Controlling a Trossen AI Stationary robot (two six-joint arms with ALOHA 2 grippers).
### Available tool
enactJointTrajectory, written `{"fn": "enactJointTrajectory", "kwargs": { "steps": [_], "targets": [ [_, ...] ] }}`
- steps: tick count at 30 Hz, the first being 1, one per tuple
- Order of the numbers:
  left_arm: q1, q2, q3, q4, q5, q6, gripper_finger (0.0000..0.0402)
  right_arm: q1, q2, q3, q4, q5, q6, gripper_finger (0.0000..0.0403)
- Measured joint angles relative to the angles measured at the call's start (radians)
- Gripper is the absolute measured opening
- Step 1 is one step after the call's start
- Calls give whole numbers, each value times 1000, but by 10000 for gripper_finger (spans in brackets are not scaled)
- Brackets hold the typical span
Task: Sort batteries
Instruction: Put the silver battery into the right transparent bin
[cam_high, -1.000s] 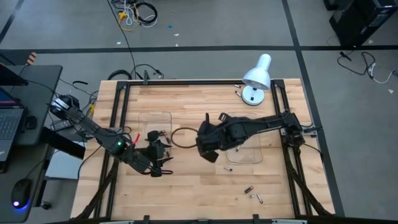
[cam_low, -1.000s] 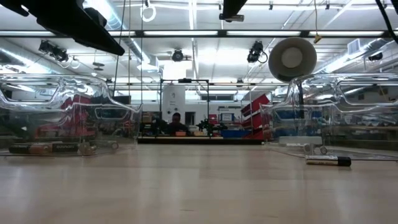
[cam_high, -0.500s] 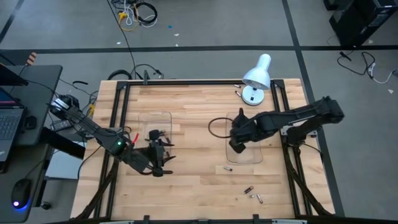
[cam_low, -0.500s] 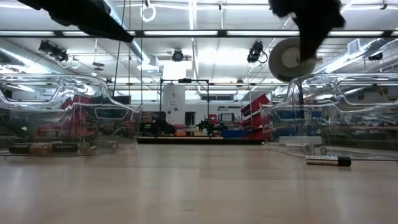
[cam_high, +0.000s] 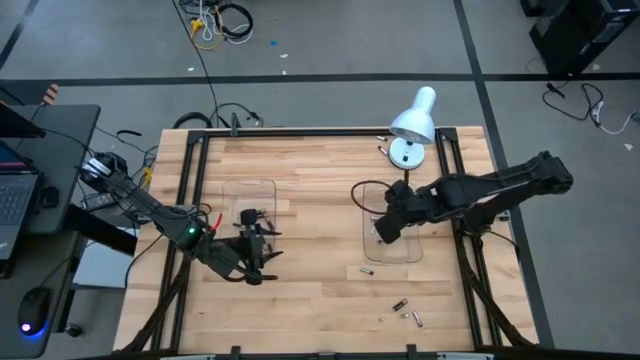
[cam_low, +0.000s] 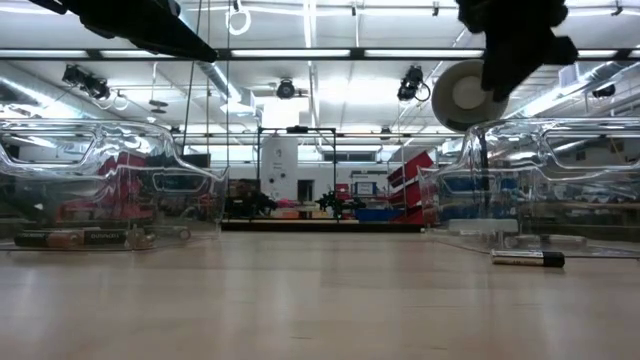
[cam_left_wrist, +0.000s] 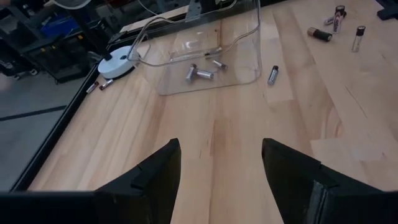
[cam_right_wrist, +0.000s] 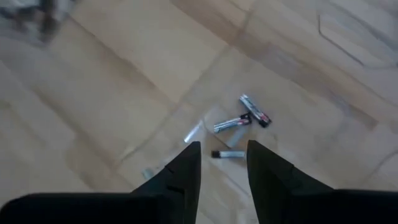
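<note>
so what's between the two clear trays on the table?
Bare wood only. The high view shows nothing lying between the left tray and right tray; the low view shows the same open tabletop.

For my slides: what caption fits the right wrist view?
Right tool open above silver batteries lying in the clear tray.

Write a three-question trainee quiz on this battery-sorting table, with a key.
1. True or false: the right gripper hangs over the right tray.
2. What stands at the table's far edge? A) white lamp B) red box C) kettle
3. Fill in: the left gripper, open, sits beside the ___ tray.

Key
1. True; batteries lie below it.
2. A, the lamp.
3. Left, the left tray.
</note>
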Motion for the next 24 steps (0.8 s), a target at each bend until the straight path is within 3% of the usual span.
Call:
{"fn": "enactJointTrajectory", "kwargs": {
  "steps": [3, 7, 15, 18, 24],
  "targets": [
    [0, 0, 0, -1, 4, 0, 223, 46, 7, 29, 66, 26, -63, 112],
    [0, 0, 0, -2, 8, 0, 223, 144, 45, 31, 308, 25, -232, 104],
    [0, 0, 0, 18, 10, -3, 223, 348, 247, 32, 711, 26, -450, 86],
    [0, -1, 0, 22, 10, -3, 223, 389, 337, 32, 710, 30, -390, 77],
    [0, -1, 0, 22, 10, -3, 223, 410, 488, 32, 542, 38, -203, 37]
  ]
}}
